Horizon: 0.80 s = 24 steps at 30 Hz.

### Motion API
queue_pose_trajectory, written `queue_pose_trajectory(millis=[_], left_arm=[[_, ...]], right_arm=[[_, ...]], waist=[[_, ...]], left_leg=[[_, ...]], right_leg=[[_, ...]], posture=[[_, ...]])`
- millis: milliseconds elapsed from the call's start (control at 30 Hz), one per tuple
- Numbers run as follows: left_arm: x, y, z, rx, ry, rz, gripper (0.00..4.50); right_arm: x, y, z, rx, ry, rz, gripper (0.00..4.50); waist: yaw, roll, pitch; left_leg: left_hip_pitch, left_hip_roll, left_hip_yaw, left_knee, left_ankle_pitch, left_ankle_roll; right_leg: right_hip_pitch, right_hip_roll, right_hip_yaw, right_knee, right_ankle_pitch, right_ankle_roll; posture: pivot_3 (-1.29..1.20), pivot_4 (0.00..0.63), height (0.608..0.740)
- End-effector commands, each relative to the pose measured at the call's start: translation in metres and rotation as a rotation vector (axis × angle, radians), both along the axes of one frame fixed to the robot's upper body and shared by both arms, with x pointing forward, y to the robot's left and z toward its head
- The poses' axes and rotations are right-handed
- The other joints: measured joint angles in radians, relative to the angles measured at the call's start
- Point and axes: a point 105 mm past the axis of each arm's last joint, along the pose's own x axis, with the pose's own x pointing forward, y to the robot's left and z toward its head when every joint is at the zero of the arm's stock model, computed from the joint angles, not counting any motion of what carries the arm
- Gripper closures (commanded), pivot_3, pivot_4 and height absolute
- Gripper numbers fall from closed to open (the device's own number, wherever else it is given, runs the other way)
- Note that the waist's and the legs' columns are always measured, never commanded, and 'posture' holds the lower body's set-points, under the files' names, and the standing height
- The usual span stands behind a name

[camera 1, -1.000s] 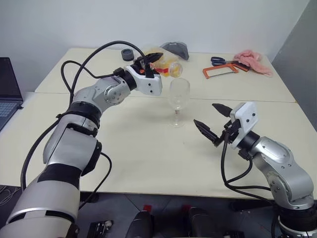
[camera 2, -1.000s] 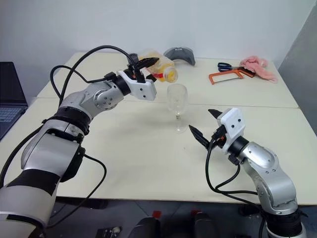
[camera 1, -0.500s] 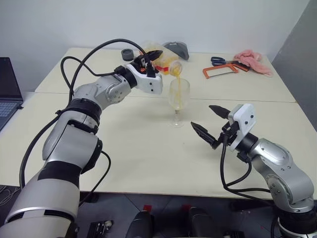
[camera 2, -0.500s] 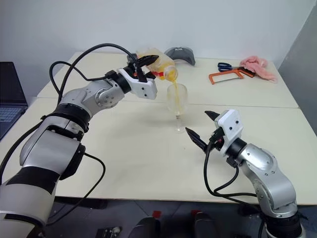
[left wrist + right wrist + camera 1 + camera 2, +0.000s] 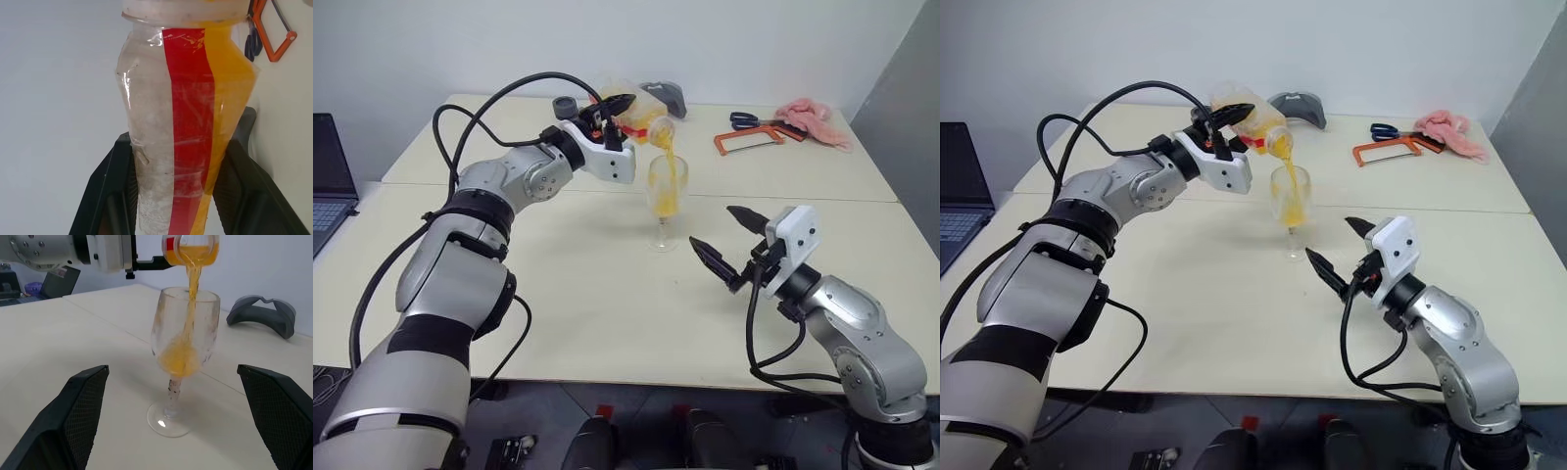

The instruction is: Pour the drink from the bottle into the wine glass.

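My left gripper [image 5: 610,107] is shut on the bottle [image 5: 643,117], which I hold tipped with its mouth just above the wine glass [image 5: 667,196]. The drink [image 5: 670,178] runs in an orange stream from the mouth into the bowl and pools at its bottom. The glass stands upright on the table [image 5: 587,294]. In the left wrist view the bottle [image 5: 186,122] shows its red label stripe between the black fingers [image 5: 110,191], with orange liquid along one side. My right gripper [image 5: 712,226] stands open to the right of the glass, apart from it. The right wrist view looks at the glass [image 5: 185,352] between its spread fingers [image 5: 80,416].
Along the table's far edge lie an orange hacksaw [image 5: 749,143], blue scissors [image 5: 750,120], a pink cloth [image 5: 814,119], a grey curved object [image 5: 664,95] and a small black ring [image 5: 566,105]. A laptop [image 5: 328,176] sits at the far left.
The bottle has tipped further. A second ago the glass was empty; now a stream runs into it and orange liquid fills the lower bowl. The right gripper has held still.
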Motion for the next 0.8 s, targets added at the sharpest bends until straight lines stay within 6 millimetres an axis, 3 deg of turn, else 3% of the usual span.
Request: queue_pose_trajectory(millis=[33,800], left_arm=[[-0.0033,-0.0030,0.0257,-0.016,-0.077,-0.012,2.83],[-0.0024,-0.0023,0.0302,-0.011,-0.101,0.000,2.83]], right_arm=[[-0.0078,0.0004,0.0160,0.040,-0.085,0.007,0.00],[-0.0092,0.0029,0.0147,0.035,-0.077,0.025,0.00]], waist=[[0.000,0.000,0.000],[0.000,0.000,0.000]], left_leg=[[0.000,0.000,0.000,0.000,0.000,0.000],[0.000,0.000,0.001,0.000,0.000,0.000]], right_leg=[[0.000,0.000,0.000,0.000,0.000,0.000],[-0.001,0.000,0.000,0.001,0.000,0.000]], posture=[[0.00,0.150,0.740],[0.00,0.150,0.740]])
